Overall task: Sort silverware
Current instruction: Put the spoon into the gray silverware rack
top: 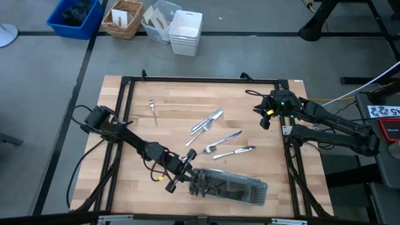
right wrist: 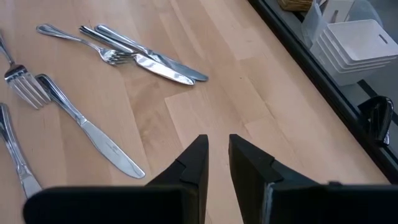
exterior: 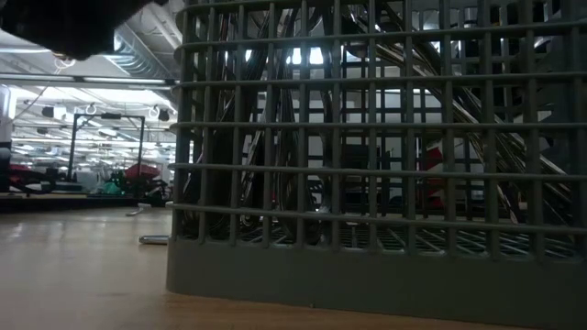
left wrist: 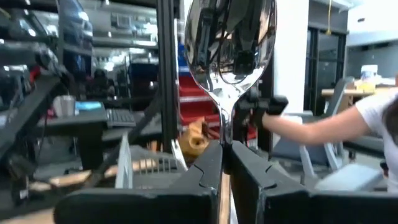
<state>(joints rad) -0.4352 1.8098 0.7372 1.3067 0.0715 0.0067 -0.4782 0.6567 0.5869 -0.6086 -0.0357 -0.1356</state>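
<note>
left gripper (left wrist: 225, 163): pinched tight on spoon (left wrist: 230, 43), at tray's (top: 250, 192) 9 o'clock end
right gripper (right wrist: 216, 163): slightly parted, empty
table (top: 175, 106): loose cutlery (top: 207, 121) at center

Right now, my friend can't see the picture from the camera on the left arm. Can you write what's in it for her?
The left hand pinches a shiny spoon by its handle, bowl end pointing away from the camera. Beyond it are a dark upright post, workshop clutter and a person's white sleeve at the picture's edge.
</note>
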